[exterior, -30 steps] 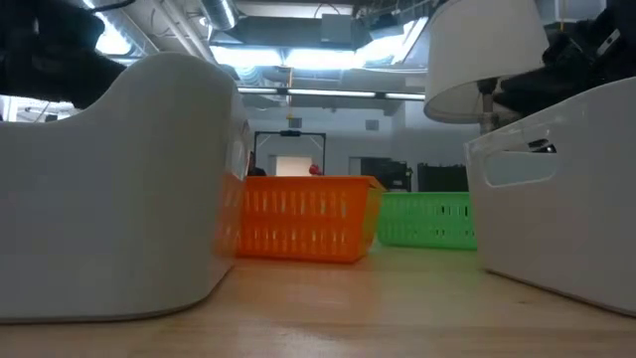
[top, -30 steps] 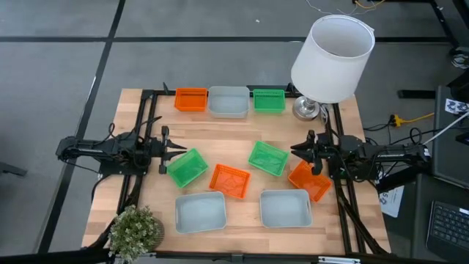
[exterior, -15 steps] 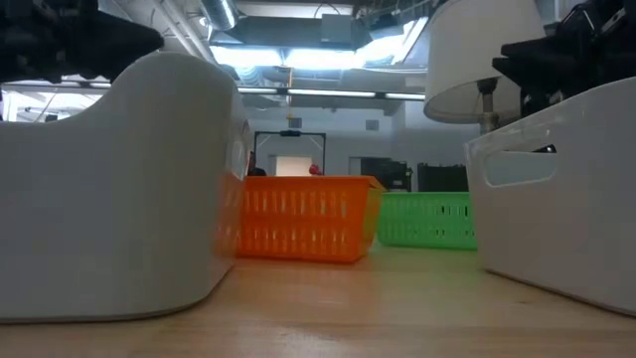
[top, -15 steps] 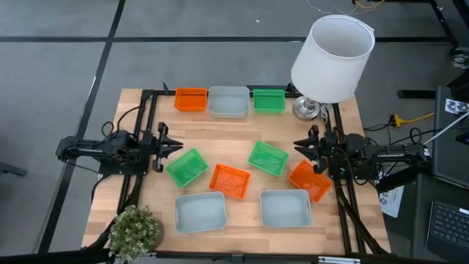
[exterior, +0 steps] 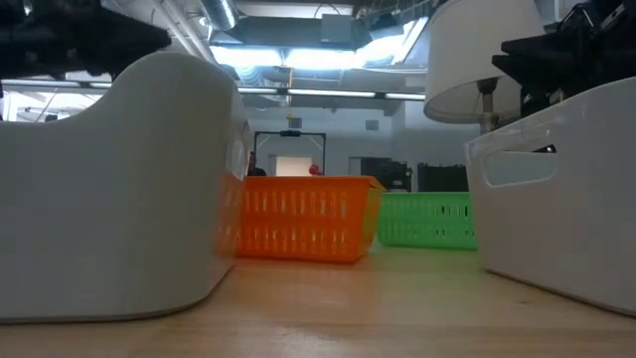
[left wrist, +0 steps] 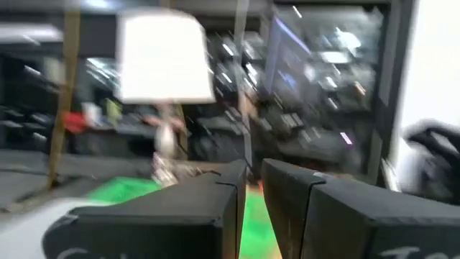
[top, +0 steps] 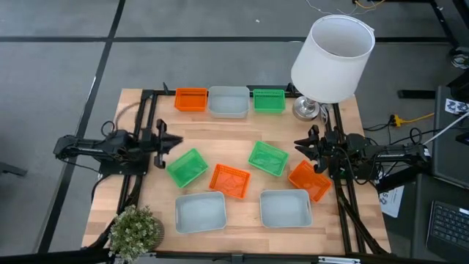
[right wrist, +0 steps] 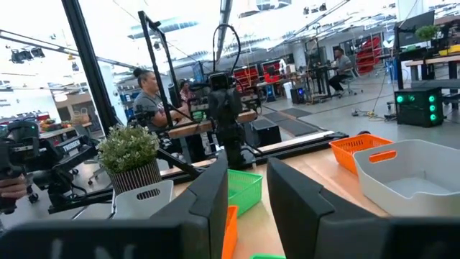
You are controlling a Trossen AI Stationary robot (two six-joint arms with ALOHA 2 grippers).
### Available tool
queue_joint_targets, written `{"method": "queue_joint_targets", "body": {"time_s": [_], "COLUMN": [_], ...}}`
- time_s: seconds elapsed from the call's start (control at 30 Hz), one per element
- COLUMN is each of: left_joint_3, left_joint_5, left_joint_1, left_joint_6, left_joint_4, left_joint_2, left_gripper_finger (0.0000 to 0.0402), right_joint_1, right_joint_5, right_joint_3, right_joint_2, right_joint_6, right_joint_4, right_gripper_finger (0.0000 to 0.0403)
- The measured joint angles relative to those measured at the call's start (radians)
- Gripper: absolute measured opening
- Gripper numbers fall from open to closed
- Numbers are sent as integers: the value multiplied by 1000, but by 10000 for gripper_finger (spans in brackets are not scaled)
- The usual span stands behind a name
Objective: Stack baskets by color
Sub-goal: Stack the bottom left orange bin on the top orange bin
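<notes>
Three baskets stand in a row at the far edge: orange [top: 191, 99], grey-blue [top: 229, 101], green [top: 269, 100]. Loose on the table lie a green basket [top: 187, 167], an orange one [top: 229, 180], a second green one [top: 267, 158], a second orange one [top: 310, 180] and two grey-blue ones [top: 200, 212] [top: 285, 208]. My left gripper [top: 176, 141] hovers at the left, just beyond the left green basket, shut to a thin slit [left wrist: 253, 180]. My right gripper [top: 298, 145] hovers at the right, above the right orange basket's far side, open and holding nothing [right wrist: 248, 187].
A lamp with a big white shade [top: 333, 59] stands at the far right corner. A small potted plant [top: 135, 229] sits at the near left corner. Black frame rails [top: 146, 110] run along both sides. People [right wrist: 147, 90] are in the room beyond the table.
My left gripper has risen a little and tipped its fingers upward, drawing slightly back toward the table's left edge. My right gripper has also tipped its fingers upward. No basket has moved.
</notes>
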Motion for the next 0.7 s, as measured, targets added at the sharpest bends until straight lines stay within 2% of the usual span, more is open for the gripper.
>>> {"method": "queue_joint_targets", "body": {"time_s": [0.17, 0.27, 0.33, 0.5, 0.7], "left_joint_3": [0, 7, 20, 122, 325], "left_joint_5": [27, 24, -2, 6, 7], "left_joint_1": [0, 0, 0, -1, 1], "left_joint_6": [73, 31, -6, 21, 149], "left_joint_4": [80, 80, 91, 150, 138], "left_joint_2": [17, 63, 118, 314, 655], "left_gripper_finger": [41, 41, 41, 41, 41], "right_joint_1": [0, 0, 0, 0, 0], "right_joint_5": [1, 14, 62, 188, 203], "right_joint_3": [0, 0, 0, 0, 0], "right_joint_2": [0, 0, 0, 0, 0], "right_joint_6": [-17, -54, -66, -78, -78], "right_joint_4": [-1, 0, 0, 0, -1], "right_gripper_finger": [99, 99, 99, 99, 99]}}
